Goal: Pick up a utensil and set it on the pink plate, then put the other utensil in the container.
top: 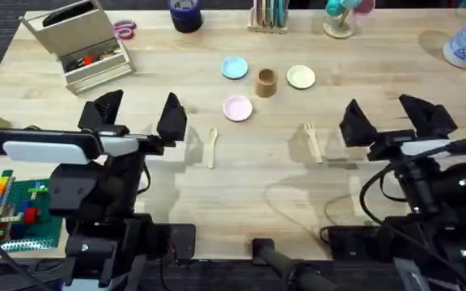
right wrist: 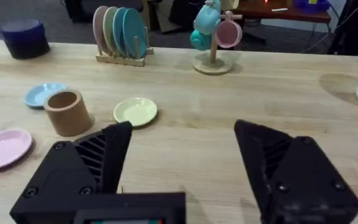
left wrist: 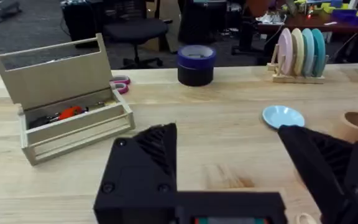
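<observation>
My left tool (top: pixel 140 111): I am holding it spread wide over the bare surface (top: pixel 362 56), its two black fingers (left wrist: pixel 143 163) gripping nothing.
My right tool (top: pixel 391 115): I am keeping it just as wide (nothing between the fingers here either), hovering over the right half of the surface.
The utensil (top: pixel 211 147): the little wooden spoon is lying flat just to the right of my left tool, bowl end pointing away from my bases, handle toward them.
The other utensil (top: pixel 312 141): the wooden fork is lying flat just to the left of my right tool, tines pointing away from me, handle slanting a little to the right.
The pink plate (top: pixel 237 107): it is sitting beyond the two utensils and between them, with nothing on it.
The container (top: pixel 266 82): the brown cup is standing upright just past the pink plate and slightly to its right; what my right wrist view shows of its inside is bare.
Light blue plate (top: pixel 234 68): sitting to the left of the container.
Pale yellow-green plate (top: pixel 301 77): sitting to the container's right.
Wooden box (top: pixel 83 44): standing at the far left, beyond my left tool.
Blue and black tape rolls: sitting at the far edge.
</observation>
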